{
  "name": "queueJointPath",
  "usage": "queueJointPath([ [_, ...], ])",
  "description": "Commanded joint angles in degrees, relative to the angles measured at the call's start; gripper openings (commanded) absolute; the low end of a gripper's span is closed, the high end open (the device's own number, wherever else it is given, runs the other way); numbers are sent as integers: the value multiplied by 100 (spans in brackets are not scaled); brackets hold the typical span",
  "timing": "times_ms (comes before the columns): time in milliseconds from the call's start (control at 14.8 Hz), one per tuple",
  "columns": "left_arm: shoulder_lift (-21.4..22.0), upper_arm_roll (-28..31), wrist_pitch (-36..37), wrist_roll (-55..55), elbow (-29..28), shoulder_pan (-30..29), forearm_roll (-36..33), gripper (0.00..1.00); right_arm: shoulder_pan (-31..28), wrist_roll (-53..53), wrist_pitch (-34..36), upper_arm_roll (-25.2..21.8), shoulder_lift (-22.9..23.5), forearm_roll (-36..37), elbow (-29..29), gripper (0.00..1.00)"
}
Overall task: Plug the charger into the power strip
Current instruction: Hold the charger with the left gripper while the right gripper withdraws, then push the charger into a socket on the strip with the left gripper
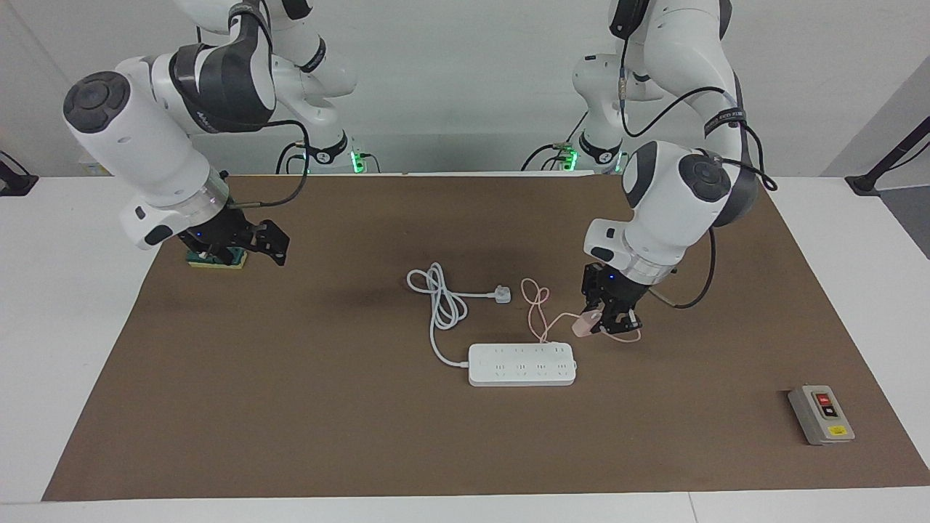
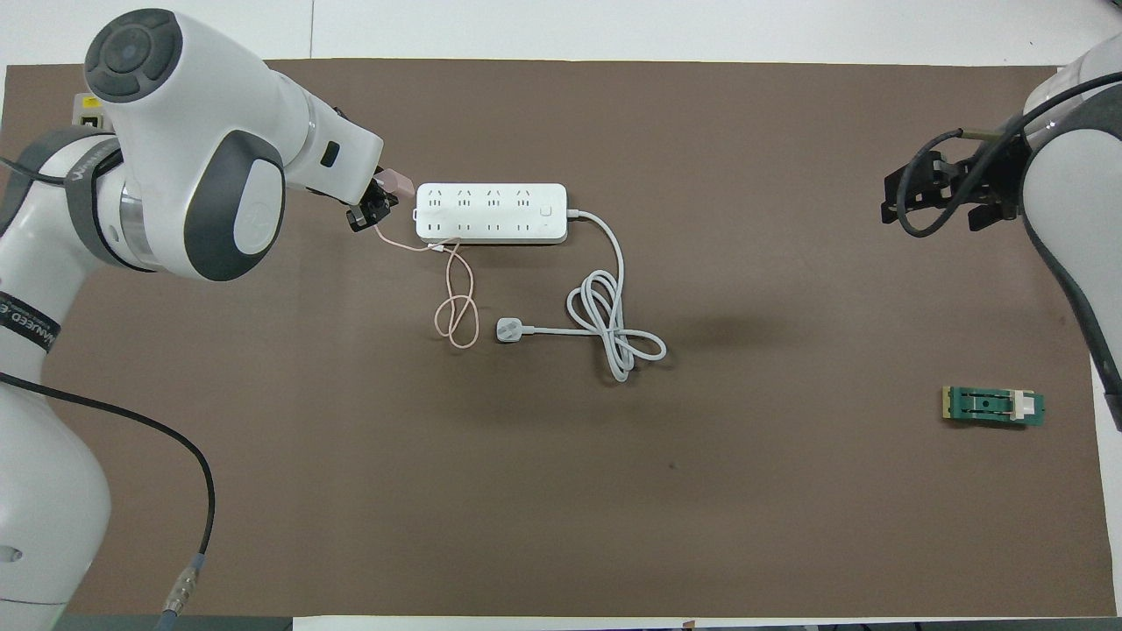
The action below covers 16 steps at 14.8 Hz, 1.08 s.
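The power strip [image 1: 522,365] [image 2: 491,213] lies flat mid-mat, its thick white cord coiled on the side nearer the robots. My left gripper [image 1: 604,319] [image 2: 375,203] points down, shut on the small pink charger [image 1: 583,325] [image 2: 400,182]. It holds the charger over the mat just off the strip's end toward the left arm. The thin pink cable [image 1: 539,309] [image 2: 456,307] trails from the charger in loops beside the strip. My right gripper [image 1: 251,243] [image 2: 942,193] hangs open and holds nothing, over the mat at the right arm's end.
The strip's white three-pin plug [image 1: 501,294] [image 2: 510,329] lies unplugged between the cable loops and the coiled cord. A green part [image 1: 216,256] [image 2: 993,407] sits under the right arm. A grey box with red and black buttons [image 1: 821,415] sits at the left arm's end, farther from the robots.
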<state>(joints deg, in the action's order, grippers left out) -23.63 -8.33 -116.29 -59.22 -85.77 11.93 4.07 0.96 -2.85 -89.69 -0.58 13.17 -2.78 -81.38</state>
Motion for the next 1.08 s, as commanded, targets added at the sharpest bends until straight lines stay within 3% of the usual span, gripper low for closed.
queueJointPath([
  [0, -220, 42, -8, -196, 139, 28, -336, 0, -78, 530, -5, 58, -683, 348, -615, 100],
  [406, -396, 51, -552, -196, -142, 230, -529, 0, -718, 1031, -84, 329, -1545, 410, -1608, 100],
  [541, -466, 42, -640, -187, -142, 335, -758, 0, -1166, 1137, -75, 846, -1572, 576, -1610, 100],
  [1015, -528, 51, -825, -160, -168, 362, -1241, 0, -1229, 1058, 205, 858, -1546, 534, -1557, 100],
])
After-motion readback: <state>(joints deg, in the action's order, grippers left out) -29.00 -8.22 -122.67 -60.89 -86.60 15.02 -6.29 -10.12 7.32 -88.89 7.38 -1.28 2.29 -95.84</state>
